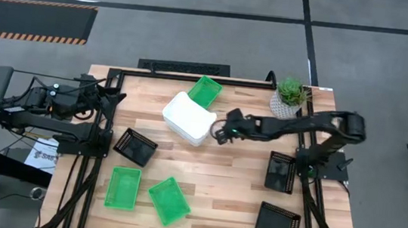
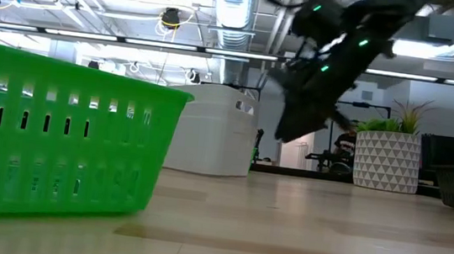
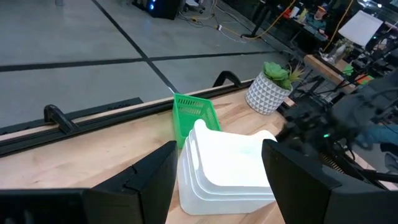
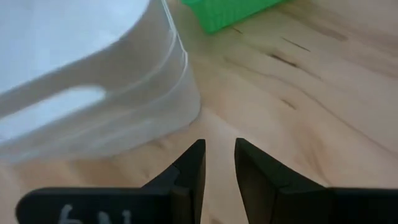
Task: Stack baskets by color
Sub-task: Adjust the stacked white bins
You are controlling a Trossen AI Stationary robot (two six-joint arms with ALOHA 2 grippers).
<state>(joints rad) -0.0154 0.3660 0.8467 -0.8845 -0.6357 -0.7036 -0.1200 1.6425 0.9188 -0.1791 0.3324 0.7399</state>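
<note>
The three white plastic rounded-corner baskets (image 1: 188,118) sit nested near the centre of the wooden counter (image 1: 219,184). The right gripper (image 1: 223,131) hangs just beside their right rim, fingers a narrow gap apart, holding nothing. With white seemingly done, the likely next step is the bright green slotted basket (image 1: 206,91) just above the stack; approach its rim squarely without nudging the white pile. The left gripper (image 3: 217,180), fingers well apart and empty, waits at left. The high view shows the two other green baskets (image 1: 123,187) and three black mesh baskets (image 1: 135,146); the right wrist view alone shows the finger gap.
</note>
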